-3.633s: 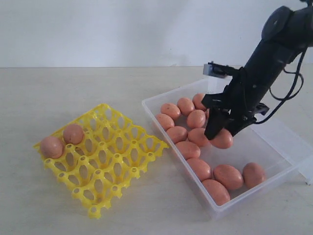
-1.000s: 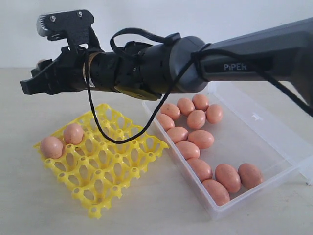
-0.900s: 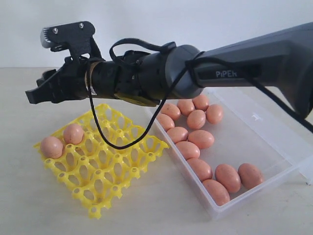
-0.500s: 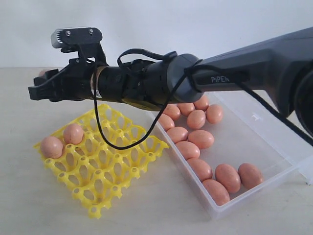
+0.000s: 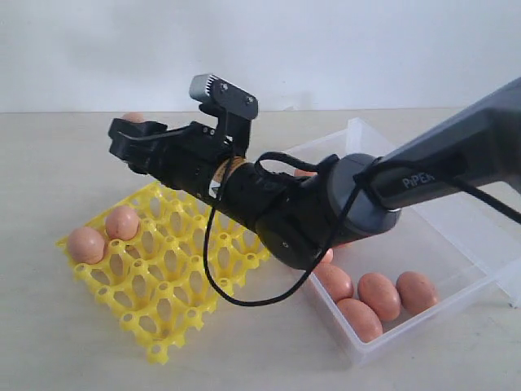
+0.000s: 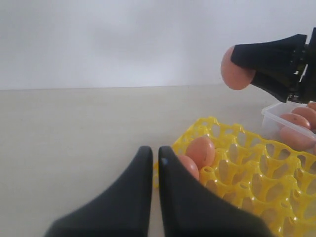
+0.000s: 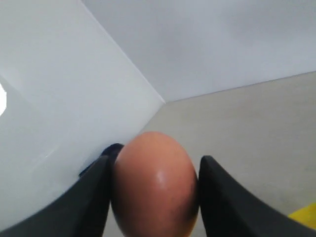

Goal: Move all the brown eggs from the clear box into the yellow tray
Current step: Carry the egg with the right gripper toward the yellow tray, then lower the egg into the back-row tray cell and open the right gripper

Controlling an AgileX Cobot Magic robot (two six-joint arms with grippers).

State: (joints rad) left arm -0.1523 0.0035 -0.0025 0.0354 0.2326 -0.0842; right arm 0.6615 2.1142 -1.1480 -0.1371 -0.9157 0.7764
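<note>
The right gripper (image 5: 122, 140) is clamped on one brown egg (image 7: 154, 183), a dark finger on each side of it, held in the air over the far edge of the yellow tray (image 5: 159, 287). Half a second ago the right arm (image 5: 326, 212) lay nearly level and higher. Now its wrist has dropped lower over the tray, and its bulk hides most of the box's far half. The gripper's tip has also drawn in from the tray's left edge.

The left gripper (image 6: 154, 153) is held well above the table, its fingers together with only a slit between them and nothing in it.

The tray holds two eggs (image 5: 85, 244) as before, in adjoining cups at its left corner. Its other cups are bare. To its right, the clear box (image 5: 456, 244) shows four eggs (image 5: 378, 293) at its near end.

Both containers rest on a pale beige table (image 5: 65, 171), with a plain white wall (image 5: 326, 49) behind.
</note>
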